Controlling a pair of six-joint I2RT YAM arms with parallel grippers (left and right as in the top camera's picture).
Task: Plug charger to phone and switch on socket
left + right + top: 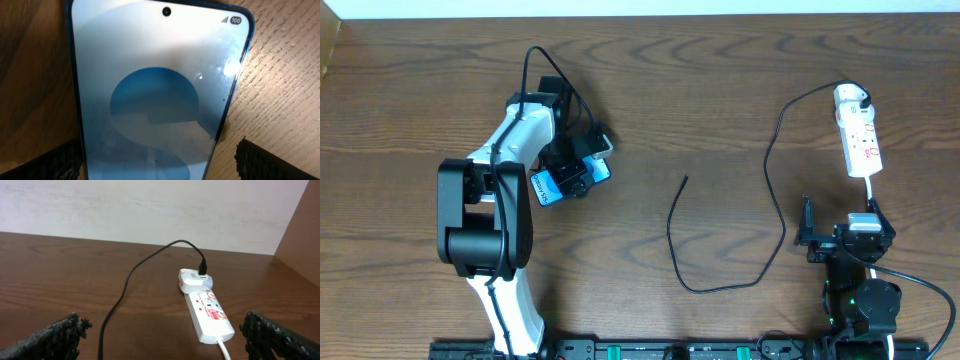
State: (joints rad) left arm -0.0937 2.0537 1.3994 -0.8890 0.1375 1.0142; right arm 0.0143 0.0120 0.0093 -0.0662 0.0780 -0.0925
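Observation:
The phone (pixel 602 171) lies screen-up on the table at the left, its blue ends showing either side of my left gripper (pixel 570 172). In the left wrist view the phone (pixel 150 90) fills about half the frame. My left gripper (pixel 155 162) is open and straddles it, with a gap at the right finger. The charger (pixel 775 215) runs from its white plug (pixel 850 97) in the socket (pixel 861 143), loops down, and ends at a free tip (pixel 686 179) mid-table. My right gripper (pixel 842 230) is open and empty just below the socket. The right wrist view shows my right gripper (pixel 162 337), the socket (pixel 210 316) and the charger (pixel 125 287).
The socket's white cord (pixel 871 190) runs down towards my right arm. A pale wall (pixel 150 210) stands behind the table's far edge. Bare wood lies between the phone and the cable tip.

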